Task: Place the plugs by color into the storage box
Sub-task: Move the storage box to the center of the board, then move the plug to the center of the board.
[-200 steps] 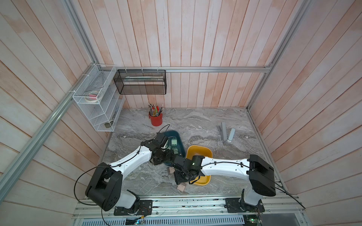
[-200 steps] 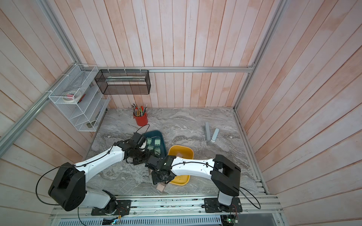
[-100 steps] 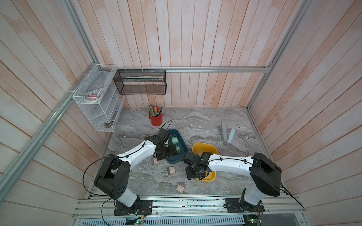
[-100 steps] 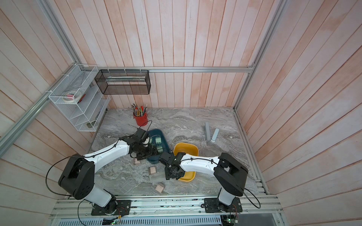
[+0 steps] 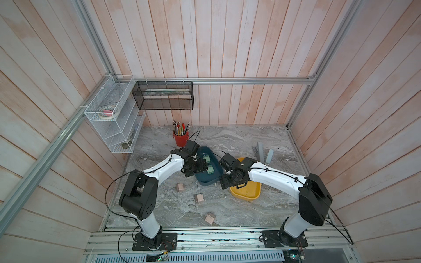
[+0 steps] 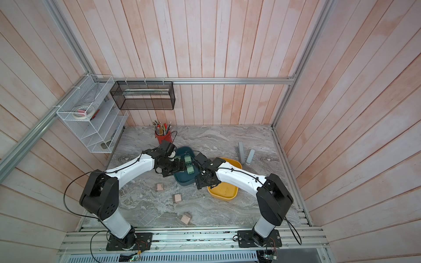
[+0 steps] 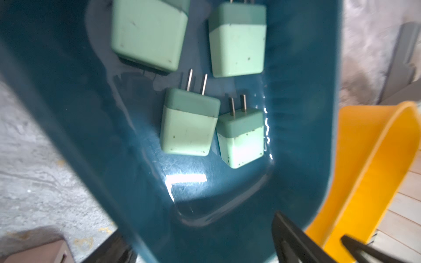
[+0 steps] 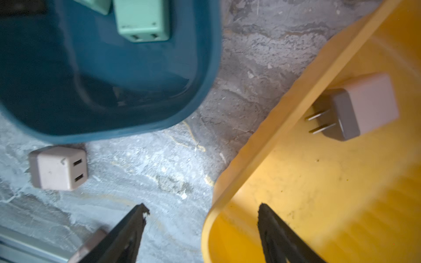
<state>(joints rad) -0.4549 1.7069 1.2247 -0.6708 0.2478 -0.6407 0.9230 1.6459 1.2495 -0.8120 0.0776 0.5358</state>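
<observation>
Four green plugs [image 7: 189,123] lie in the blue tray [image 7: 296,68]. One pink plug [image 8: 364,107] lies in the yellow tray [image 8: 319,182] beside it. Three pink plugs [image 5: 199,198] sit on the surface [image 5: 239,136] near it. The left fingers [image 7: 289,239] hang over its end and the right fingers [image 8: 271,227] just beside it, both spread wide and empty.

A narrow strip of bare counter [image 8: 239,68] separated the blue tray [image 8: 211,68] from the yellow tray [image 8: 296,193]. The right tool [image 8: 200,227], jaws spread, straddled the yellow rim. Three pink-beige plugs [image 5: 180,187] [image 5: 199,198] [image 5: 209,218] lay well apart on the open near counter. Grey bars [image 5: 260,151] and a pencil cup [image 5: 180,139] stood farther back.
</observation>
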